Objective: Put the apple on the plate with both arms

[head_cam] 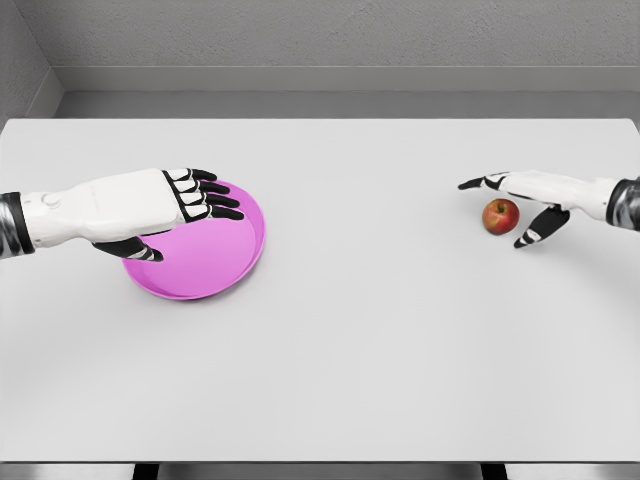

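Note:
A small red apple [500, 215] rests on the white table at the right. My right hand [510, 208] reaches in from the right edge and straddles the apple, its fingers spread: index finger behind it, thumb in front; contact is not clear. A round magenta plate [215, 262] lies at the left. My left hand [165, 215] hovers over the plate's back half with fingers extended and thumb tucked below, holding nothing and hiding part of the rim.
The white table [360, 340] spans the whole view, with its front edge near the bottom and a grey wall behind. A wide bare stretch of tabletop separates the plate from the apple.

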{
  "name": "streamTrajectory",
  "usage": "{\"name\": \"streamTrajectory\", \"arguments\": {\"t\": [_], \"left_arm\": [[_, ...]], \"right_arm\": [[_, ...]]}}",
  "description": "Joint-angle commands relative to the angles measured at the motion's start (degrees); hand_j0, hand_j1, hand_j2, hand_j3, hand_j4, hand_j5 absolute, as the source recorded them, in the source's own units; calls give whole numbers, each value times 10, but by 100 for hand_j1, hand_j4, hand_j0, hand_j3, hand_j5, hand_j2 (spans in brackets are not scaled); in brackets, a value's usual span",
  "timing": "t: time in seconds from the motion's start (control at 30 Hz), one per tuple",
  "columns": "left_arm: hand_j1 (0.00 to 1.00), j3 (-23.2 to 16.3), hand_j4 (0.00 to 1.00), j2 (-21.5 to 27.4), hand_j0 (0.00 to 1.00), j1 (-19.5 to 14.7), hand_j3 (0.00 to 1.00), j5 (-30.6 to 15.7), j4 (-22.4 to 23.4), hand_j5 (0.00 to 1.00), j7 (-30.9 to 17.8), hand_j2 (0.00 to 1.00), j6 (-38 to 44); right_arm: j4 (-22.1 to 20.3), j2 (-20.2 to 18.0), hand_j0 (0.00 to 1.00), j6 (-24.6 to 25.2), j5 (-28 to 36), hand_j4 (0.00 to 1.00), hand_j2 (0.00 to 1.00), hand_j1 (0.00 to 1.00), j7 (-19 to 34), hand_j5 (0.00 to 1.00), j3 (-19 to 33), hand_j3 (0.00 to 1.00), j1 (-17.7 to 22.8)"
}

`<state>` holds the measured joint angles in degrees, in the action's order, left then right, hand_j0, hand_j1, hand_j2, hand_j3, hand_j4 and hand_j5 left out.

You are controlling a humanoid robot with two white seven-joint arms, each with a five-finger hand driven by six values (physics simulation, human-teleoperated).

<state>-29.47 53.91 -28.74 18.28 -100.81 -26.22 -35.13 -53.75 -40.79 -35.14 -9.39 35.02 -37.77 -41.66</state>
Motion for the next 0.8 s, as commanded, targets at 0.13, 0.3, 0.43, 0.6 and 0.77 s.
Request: {"name": "streamTrajectory", "arguments": {"t": [0.13, 0.3, 0.43, 0.6, 0.77], "left_arm": [[100, 0, 100, 1, 100, 0, 100, -3, 0, 100, -1, 100, 1], [100, 0, 100, 1, 100, 0, 100, -3, 0, 100, -1, 100, 1], [100, 0, 100, 1, 100, 0, 100, -3, 0, 100, -1, 100, 1], [100, 0, 100, 1, 100, 0, 100, -3, 0, 100, -1, 100, 1], [100, 0, 100, 1, 100, 0, 100, -3, 0, 100, -1, 100, 1]], "right_arm": [[27, 16, 100, 1, -13, 100, 100, 100, 0, 100, 1, 100, -5], [27, 17, 95, 1, -12, 95, 95, 95, 0, 95, 1, 95, -7], [27, 17, 92, 1, -12, 92, 92, 92, 0, 92, 1, 92, -7], [27, 17, 81, 1, -12, 81, 81, 81, 0, 81, 2, 81, -7], [28, 17, 70, 1, -12, 70, 70, 70, 0, 70, 4, 70, -7]]}}
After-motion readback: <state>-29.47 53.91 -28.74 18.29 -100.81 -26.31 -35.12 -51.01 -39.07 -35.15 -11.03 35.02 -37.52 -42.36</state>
